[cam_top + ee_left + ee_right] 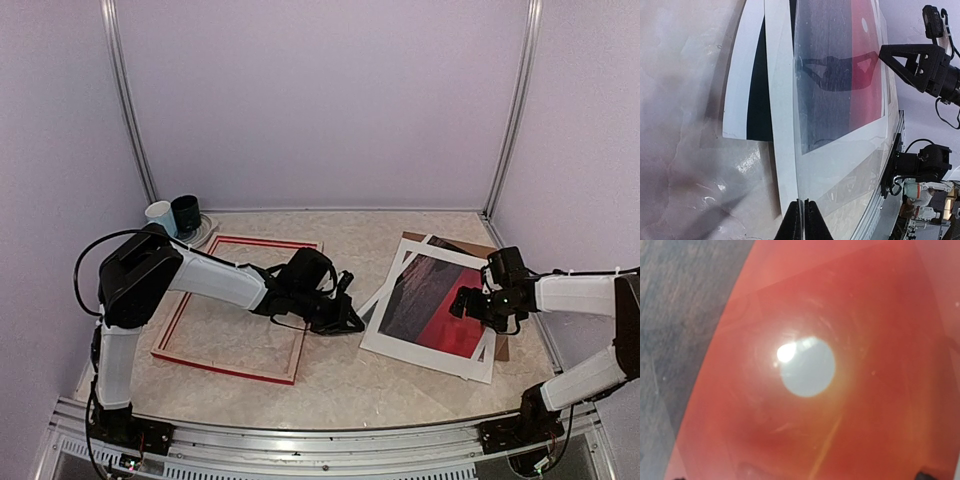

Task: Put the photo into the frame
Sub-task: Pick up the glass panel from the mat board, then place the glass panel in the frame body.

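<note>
A pale marbled worktop (340, 375) carries everything. The frame (265, 243), red-faced and empty, lies flat on it. To the frame's right, close by but apart from it, lies the photo (420, 300), picture side up and turned slightly askew to the frame. Its long axis seems to run front to back, roughly along the frame's right side. A brown backing board (470, 243) shows from under the photo's edge farthest from the frame. A clear sheet (840, 130) covers the photo.

The left fingers (792, 227) sit between frame and photo and are pinched almost together, apparently on the clear sheet's thin edge on the frame side. The right fingers (470, 303) hang spread wide over the photo's red half, away from the frame, gripping nothing. The left arm is nearer the frame, so the carry probably falls to it. Two cups (172, 215) stand beyond the frame's far left corner.
</note>
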Available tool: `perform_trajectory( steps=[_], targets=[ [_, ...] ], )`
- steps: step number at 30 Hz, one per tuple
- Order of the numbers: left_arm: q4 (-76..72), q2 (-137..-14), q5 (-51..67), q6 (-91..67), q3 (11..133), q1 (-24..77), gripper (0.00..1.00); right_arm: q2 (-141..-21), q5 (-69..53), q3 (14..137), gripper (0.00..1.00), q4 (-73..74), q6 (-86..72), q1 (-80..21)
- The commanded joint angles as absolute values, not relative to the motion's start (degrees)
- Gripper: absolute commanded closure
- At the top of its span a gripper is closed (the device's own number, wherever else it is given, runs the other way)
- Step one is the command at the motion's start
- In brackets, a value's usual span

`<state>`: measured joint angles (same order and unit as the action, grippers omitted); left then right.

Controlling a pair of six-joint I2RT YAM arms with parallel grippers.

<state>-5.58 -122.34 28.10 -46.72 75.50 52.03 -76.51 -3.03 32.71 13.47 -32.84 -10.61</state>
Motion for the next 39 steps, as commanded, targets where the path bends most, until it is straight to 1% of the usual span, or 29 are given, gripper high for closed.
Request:
perform_trajectory(
  steps=[1,11,18,27,39],
  targets=[
    [-7.1,-122.0,28.0,-46.3,74.3,51.6,0.99,-75.2,-4.0,31.6,0.01,17.8,-33.5,-10.4],
    [-11.0,-119.1,27.2,-46.4,70.7,51.6,1.00,-71.7,-3.7,32.7,0.01,20.8,-33.4,-10.4],
    [-15.0,-112.1,23.7,-48.0,64.9,51.6,1.00,-67.0,-3.7,34.6,0.01,24.0,-33.6,-10.4],
    [-14.9,-101.0,17.2,-49.9,55.5,51.6,1.00,-62.4,-4.1,36.8,0.01,26.9,-33.7,-10.4],
    [-6.9,-81.4,5.3,-52.3,40.2,51.1,1.00,-60.6,-6.5,37.6,0.01,26.9,-33.6,-10.5]
  ],
)
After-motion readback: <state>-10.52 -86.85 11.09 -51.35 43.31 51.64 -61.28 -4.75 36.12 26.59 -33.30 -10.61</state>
